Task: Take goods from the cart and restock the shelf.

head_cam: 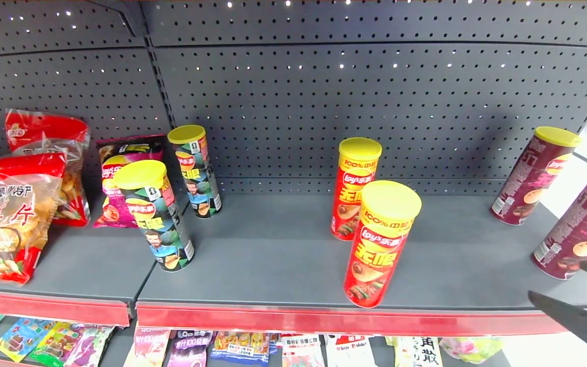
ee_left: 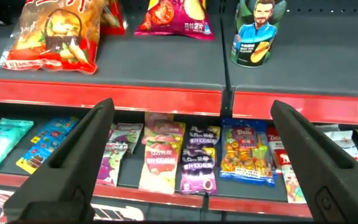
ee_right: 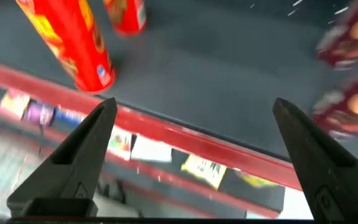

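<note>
Yellow-lidded chip cans stand in pairs on a grey store shelf: two green-patterned cans at left, two red cans at centre and two maroon cans at right, one of each pair nearer the red front edge. Snack bags lean at the left end. The right gripper, fingers apart, is at the near right corner. Packets line the shelf below.

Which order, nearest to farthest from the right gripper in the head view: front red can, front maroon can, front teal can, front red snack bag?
From the right gripper:
1. front maroon can, far right.
2. front red can, middle.
3. front teal can, left of middle.
4. front red snack bag, far left.
</note>
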Available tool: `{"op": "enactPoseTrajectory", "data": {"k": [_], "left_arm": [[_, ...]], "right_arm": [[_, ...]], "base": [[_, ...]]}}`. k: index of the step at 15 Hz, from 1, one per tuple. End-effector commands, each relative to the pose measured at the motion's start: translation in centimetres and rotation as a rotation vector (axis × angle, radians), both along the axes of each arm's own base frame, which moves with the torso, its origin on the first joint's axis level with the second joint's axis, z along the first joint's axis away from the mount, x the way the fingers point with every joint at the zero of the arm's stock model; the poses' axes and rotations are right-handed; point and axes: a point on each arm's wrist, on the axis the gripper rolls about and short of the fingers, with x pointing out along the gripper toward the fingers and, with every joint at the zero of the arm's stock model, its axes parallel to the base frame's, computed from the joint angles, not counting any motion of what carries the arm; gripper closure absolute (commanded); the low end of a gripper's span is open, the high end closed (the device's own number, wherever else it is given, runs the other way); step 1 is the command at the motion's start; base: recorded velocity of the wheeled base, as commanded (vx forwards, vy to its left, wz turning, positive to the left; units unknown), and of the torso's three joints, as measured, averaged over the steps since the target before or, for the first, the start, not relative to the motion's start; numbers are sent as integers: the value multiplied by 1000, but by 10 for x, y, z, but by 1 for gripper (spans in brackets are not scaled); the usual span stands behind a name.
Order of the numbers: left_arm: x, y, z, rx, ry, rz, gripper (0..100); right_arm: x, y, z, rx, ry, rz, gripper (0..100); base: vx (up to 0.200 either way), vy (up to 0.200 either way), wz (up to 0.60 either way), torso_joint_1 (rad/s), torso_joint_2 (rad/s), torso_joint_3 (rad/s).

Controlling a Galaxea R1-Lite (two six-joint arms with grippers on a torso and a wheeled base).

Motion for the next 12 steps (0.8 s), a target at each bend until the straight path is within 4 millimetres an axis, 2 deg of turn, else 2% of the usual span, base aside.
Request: {"op": "enactPoseTrajectory", "data": {"k": [1, 4, 7, 12], "left_arm": [[0, 0, 0, -3, 5, -5, 0], [0, 0, 0, -4, 5, -5, 0], [0, 0, 0, -4, 3, -4, 0], [0, 0, 0, -3, 3, 1, 0]], "right_arm": [[47, 19, -22, -60, 217, 64, 0], [74, 27, -40, -83, 297, 72, 0], [107, 36, -50, -102, 298, 45, 0], [127, 56, -56, -127, 320, 90, 0]], "base": [[0, 0, 0, 0, 0, 0], [0, 0, 0, 0, 0, 0], [0, 0, 0, 0, 0, 0], [0, 0, 0, 0, 0, 0]]}}
